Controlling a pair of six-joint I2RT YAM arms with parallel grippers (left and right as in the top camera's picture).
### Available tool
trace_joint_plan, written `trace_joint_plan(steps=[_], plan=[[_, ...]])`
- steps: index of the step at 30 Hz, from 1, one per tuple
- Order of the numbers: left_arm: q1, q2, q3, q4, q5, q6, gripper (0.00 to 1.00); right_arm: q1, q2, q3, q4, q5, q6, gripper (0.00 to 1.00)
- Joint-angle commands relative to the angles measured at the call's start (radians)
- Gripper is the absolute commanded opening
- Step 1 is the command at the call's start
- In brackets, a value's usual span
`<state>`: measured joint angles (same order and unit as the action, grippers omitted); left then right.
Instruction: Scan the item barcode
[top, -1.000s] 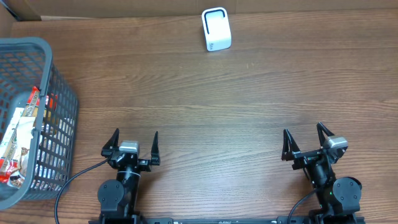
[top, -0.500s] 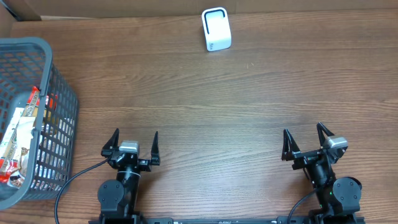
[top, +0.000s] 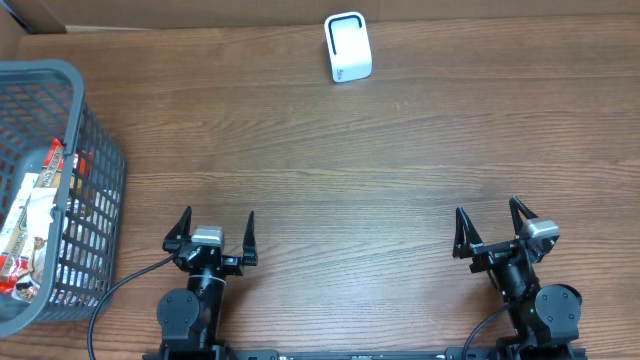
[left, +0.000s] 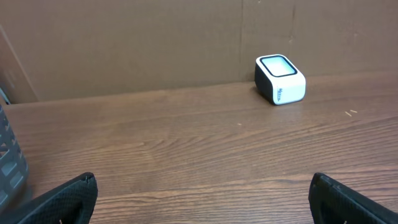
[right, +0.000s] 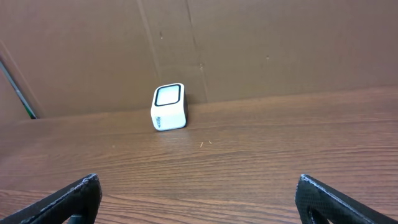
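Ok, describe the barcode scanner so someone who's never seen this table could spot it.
Look to the far edge of the wooden table, near its middle, by the cardboard wall. The scanner is the small white box there with a dark-rimmed window on its upper face. It stands alone, unlike the big grey basket at the left edge.

The table (top: 330, 170) under me is dark brown wood, its grain running from 9 o'clock to 3 o'clock. Along its far edge at 12 o'clock stands a plain brown cardboard wall (left: 124, 50), with an upright seam (left: 241, 37) in it. A small pale fleck (right: 205, 144) lies on the wood toward 1 o'clock. At 10 o'clock a lighter cardboard flap (top: 40, 12) juts in at the corner.
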<state>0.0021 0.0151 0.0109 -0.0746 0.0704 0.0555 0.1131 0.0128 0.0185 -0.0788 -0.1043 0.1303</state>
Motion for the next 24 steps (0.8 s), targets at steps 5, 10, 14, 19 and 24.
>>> trace_joint_plan(steps=[5, 10, 14, 19, 24], plan=[[0.004, -0.002, -0.006, 0.003, 0.016, -0.018, 1.00, 0.006, -0.010, -0.011, 0.010, -0.011, -0.001, 1.00], [0.004, -0.002, -0.005, 0.016, 0.077, -0.081, 1.00, 0.005, -0.010, -0.004, 0.005, -0.031, -0.004, 1.00], [0.004, 0.012, 0.015, -0.004, 0.135, -0.094, 1.00, 0.005, -0.010, 0.040, -0.071, -0.031, -0.005, 1.00], [0.004, 0.093, 0.159, -0.116, 0.137, -0.092, 1.00, 0.005, 0.014, 0.145, -0.161, -0.032, -0.005, 1.00], [0.004, 0.220, 0.288, -0.186, 0.153, -0.093, 1.00, 0.005, 0.090, 0.265, -0.217, -0.043, -0.005, 1.00]])
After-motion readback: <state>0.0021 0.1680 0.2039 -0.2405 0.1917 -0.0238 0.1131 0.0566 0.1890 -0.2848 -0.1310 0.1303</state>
